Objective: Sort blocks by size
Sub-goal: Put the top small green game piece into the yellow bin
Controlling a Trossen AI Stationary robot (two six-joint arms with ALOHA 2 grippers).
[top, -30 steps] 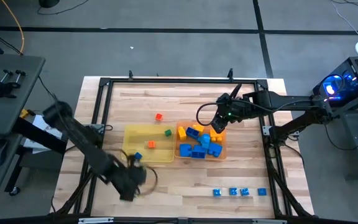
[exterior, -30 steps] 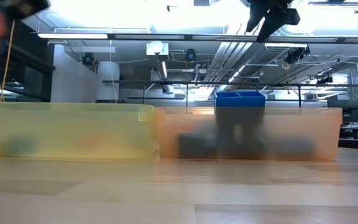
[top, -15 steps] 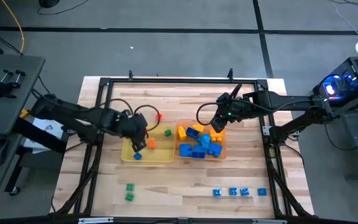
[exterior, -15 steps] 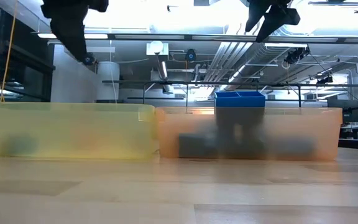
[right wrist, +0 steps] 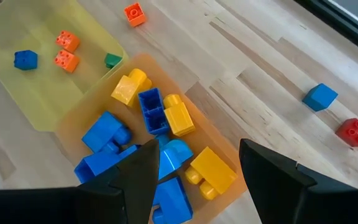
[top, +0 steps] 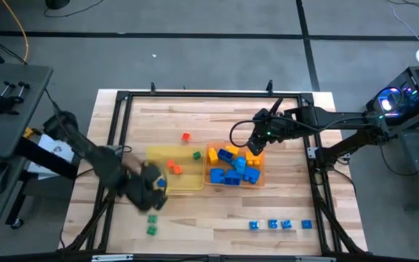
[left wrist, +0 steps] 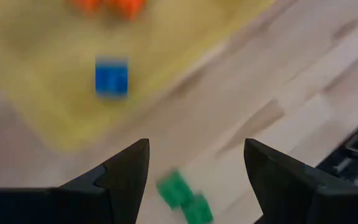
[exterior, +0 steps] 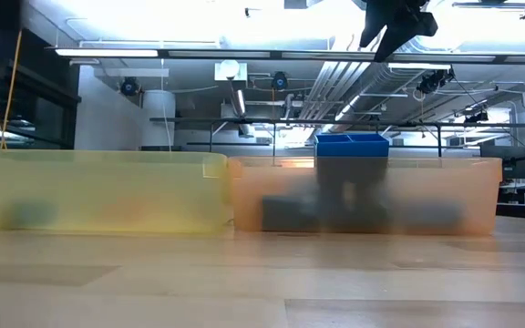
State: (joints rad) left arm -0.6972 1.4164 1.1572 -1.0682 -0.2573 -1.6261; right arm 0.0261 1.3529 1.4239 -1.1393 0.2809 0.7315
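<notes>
Left tool (left wrist: 194, 163) spread empty above two green blocks (left wrist: 184, 196), right tool (right wrist: 197, 165) spread

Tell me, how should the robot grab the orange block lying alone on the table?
From straight above, fingers closing on two opposite flat sides of the orange block. It sits studs-up on bare wood, clear of the yellow tray, so nothing blocks either side.
</notes>
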